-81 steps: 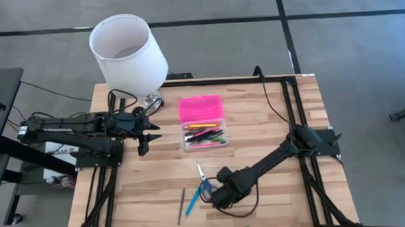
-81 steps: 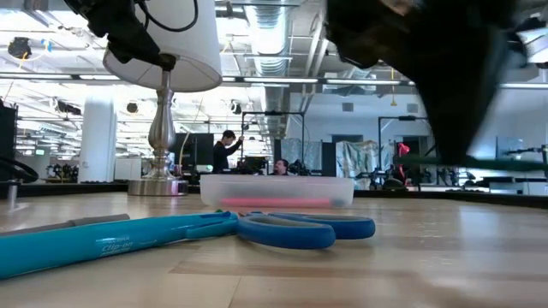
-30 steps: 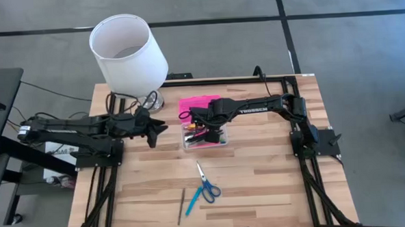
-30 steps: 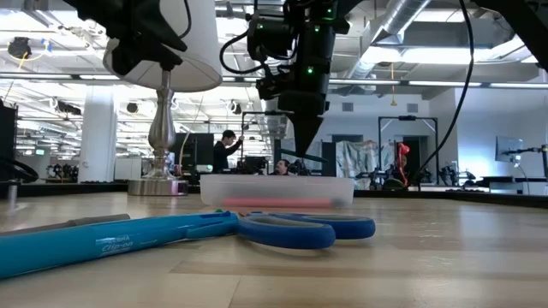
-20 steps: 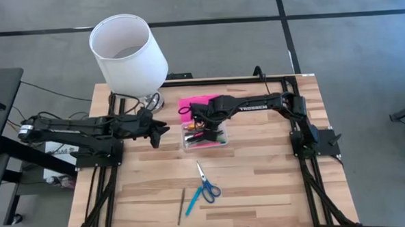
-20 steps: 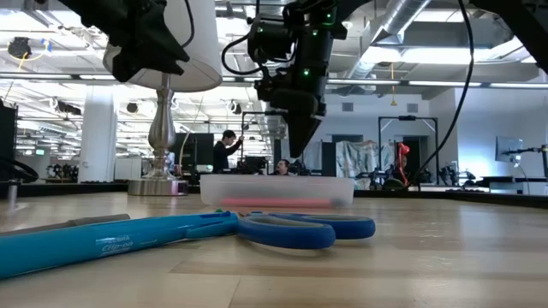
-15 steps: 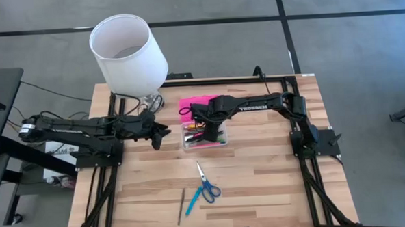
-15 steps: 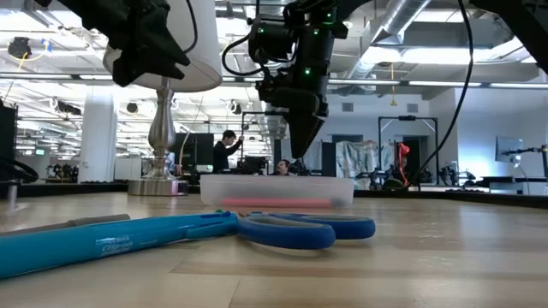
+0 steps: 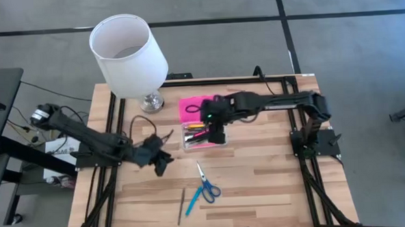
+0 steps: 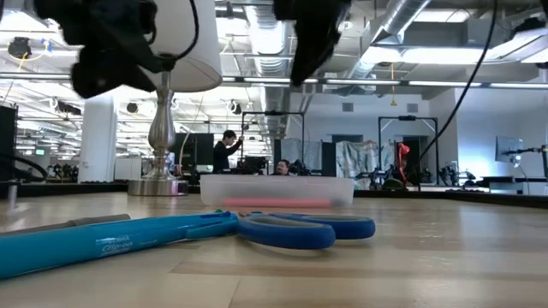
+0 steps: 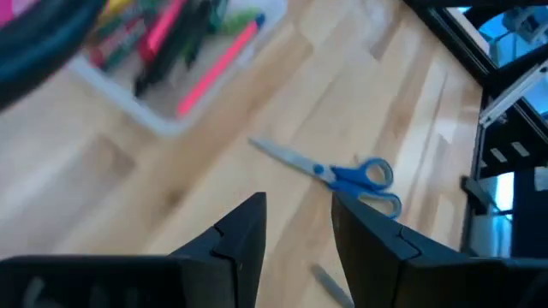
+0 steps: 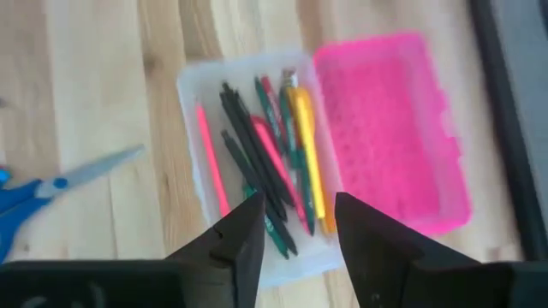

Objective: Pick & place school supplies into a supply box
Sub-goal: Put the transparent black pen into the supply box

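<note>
The supply box (image 9: 203,136) is a clear tray holding several pens (image 12: 265,167); its pink lid (image 9: 197,107) lies open on its far side. My right gripper (image 12: 298,229) hovers open above the tray, holding nothing. Blue-handled scissors (image 9: 206,184), a blue pen (image 9: 191,203) and a dark pencil (image 9: 181,207) lie flat on the table near the front edge. My left gripper (image 9: 158,161) hangs open and empty to the left of the scissors (image 11: 342,175).
A white lamp (image 9: 127,45) stands at the table's far left corner, its metal base (image 10: 163,184) on the wood. Black frame rails (image 9: 308,177) run along both side edges. Bare wood lies right of the scissors.
My left gripper has swung from beside the box toward the table's near edge, closer to the scissors. My right gripper has risen above the box. The scissors, pen and pencil have stayed where they were.
</note>
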You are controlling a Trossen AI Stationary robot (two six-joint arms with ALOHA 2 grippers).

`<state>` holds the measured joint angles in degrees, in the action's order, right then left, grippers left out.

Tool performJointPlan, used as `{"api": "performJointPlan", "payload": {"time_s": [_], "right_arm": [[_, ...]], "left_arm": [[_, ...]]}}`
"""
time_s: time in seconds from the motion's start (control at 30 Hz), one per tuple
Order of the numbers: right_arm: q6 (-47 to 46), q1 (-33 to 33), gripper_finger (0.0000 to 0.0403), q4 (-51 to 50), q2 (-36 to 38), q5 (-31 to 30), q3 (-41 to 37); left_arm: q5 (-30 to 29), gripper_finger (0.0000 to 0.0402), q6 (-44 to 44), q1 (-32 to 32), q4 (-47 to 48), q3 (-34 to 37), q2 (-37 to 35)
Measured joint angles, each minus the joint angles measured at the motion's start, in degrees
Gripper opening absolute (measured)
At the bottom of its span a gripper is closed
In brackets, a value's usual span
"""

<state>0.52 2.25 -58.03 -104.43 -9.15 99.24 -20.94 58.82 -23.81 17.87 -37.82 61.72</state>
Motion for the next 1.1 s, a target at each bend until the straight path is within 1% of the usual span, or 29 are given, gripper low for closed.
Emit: {"api": "performJointPlan", "payload": {"time_s": [0.07, 0.2, 0.3, 0.43, 0.6, 0.73, 0.93, 1.03, 1.1], "right_arm": [[0.0, 0.1, 0.0131, -0.6, 2.5, -0.2, 0.0], [0.8, 0.5, 0.0126, -1.7, 7.1, -0.5, 0.0], [2.2, 0.5, 0.0123, -3.1, 10.1, -0.6, 0.0], [4.7, 0.9, 0.0123, -3.9, 13.9, -0.4, 0.0], [6.9, 1.3, 0.0123, -4.6, 18.0, 0.0, 0.0], [7.1, 1.9, 0.0123, -5.5, 21.1, 0.2, 0.0], [7.0, 3.0, 0.0123, -6.4, 25.5, 0.2, 0.0], [7.1, 3.6, 0.0123, -6.5, 27.3, 0.2, 0.0], [7.0, 4.1, 0.0123, -6.6, 28.1, 0.2, 0.0]], "left_arm": [[-2.6, 0.0128, 5.1, -3.8, -0.7, 0.0, 1.9], [-7.4, 0.0128, 13.7, -10.4, -5.9, 0.0, 6.8], [-8.9, 0.0128, 18.8, -13.6, -6.9, -1.8, 11.5], [-8.8, 0.0128, 20.8, -15.8, -6.7, -6.5, 18.5], [-7.1, 0.0128, 22.5, -16.4, -4.1, -13.0, 26.5], [-4.8, 0.0128, 26.8, -16.3, 3.1, -19.5, 32.7], [1.2, 0.0128, 33.7, -16.3, 17.5, -29.6, 40.9], [4.0, 0.0128, 35.1, -16.0, 20.3, -32.9, 43.9], [5.2, 0.0128, 35.3, -15.8, 20.5, -34.4, 45.3]]}}
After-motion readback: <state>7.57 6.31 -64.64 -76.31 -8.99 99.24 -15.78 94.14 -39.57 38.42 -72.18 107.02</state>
